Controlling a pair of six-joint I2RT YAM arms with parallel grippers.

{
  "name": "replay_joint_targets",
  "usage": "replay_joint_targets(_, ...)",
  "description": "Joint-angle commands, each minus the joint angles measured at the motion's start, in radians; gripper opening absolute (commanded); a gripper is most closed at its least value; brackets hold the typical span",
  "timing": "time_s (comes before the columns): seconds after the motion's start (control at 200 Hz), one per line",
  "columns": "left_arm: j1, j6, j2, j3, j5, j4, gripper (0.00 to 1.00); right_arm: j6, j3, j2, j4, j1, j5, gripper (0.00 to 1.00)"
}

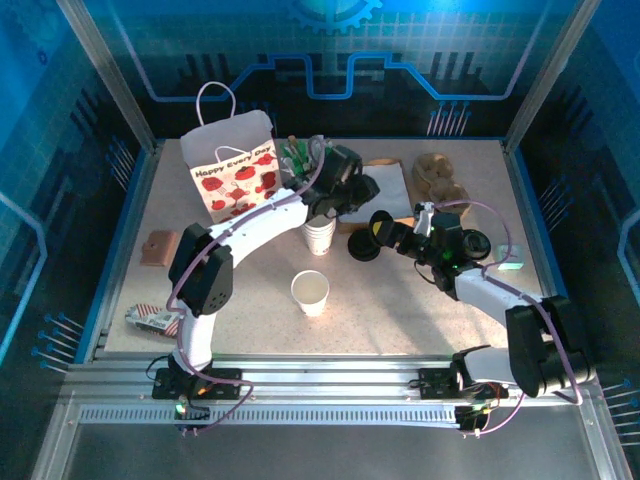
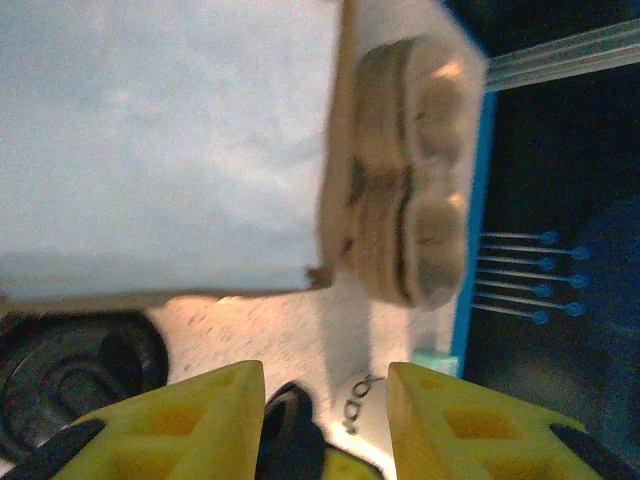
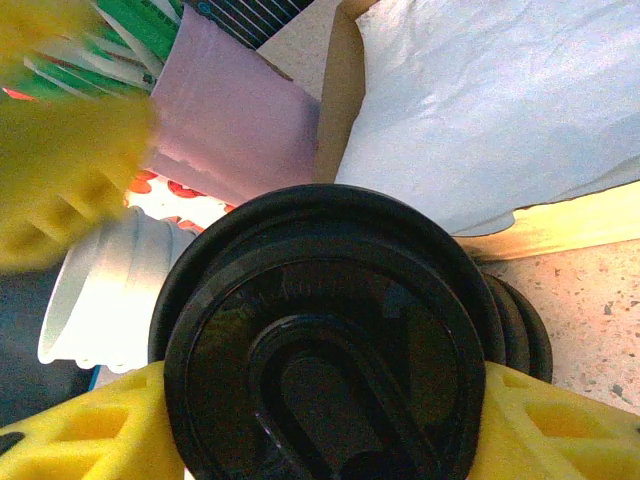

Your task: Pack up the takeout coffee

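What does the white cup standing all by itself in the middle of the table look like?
The white cup is plain and looks like paper, wider at the rim than the base. It stands upright with no lid, its pale inside showing, on the speckled table. Nothing touches it.

white cup point(image 1: 310, 291), black lid point(image 3: 322, 345), pink cup point(image 3: 232, 128)
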Motion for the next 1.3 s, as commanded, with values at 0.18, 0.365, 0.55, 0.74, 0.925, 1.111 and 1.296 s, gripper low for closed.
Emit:
replay_joint_targets(0.18,0.003,0.428,-0.162,0.234,-0.155,-0.173,0.52,-0.104,0.054,-0.083,-0.231,0.037,0.041,0.61)
replay_joint_targets(0.365,0.003,0.682,-0.416,0.052,-0.263,-0.161,0.59,-0.236,0.165,-0.159,-0.494,0.135,0.117,0.62)
replay_joint_targets(0.55,0.009,0.826,-0.720,-0.258,-0.418,-0.126,0.66,-0.353,0.326,-0.169,-0.782,0.303,0.205,0.63)
replay_joint_targets(0.74,0.024,0.884,-0.985,-0.531,-0.563,-0.110,0.71,-0.417,0.498,-0.096,-0.979,0.500,0.230,0.63)
replay_joint_targets(0.925,0.027,0.931,-1.170,-0.710,-0.695,-0.072,0.73,-0.456,0.662,0.062,-1.121,0.665,0.307,0.63)
replay_joint_targets(1.111,0.027,0.994,-1.233,-0.754,-0.769,-0.035,0.74,-0.481,0.821,0.225,-1.262,0.733,0.389,0.63)
replay_joint_targets(1.296,0.026,1.031,-1.252,-0.801,-0.795,0.003,0.75,-0.503,0.937,0.336,-1.361,0.793,0.485,0.64)
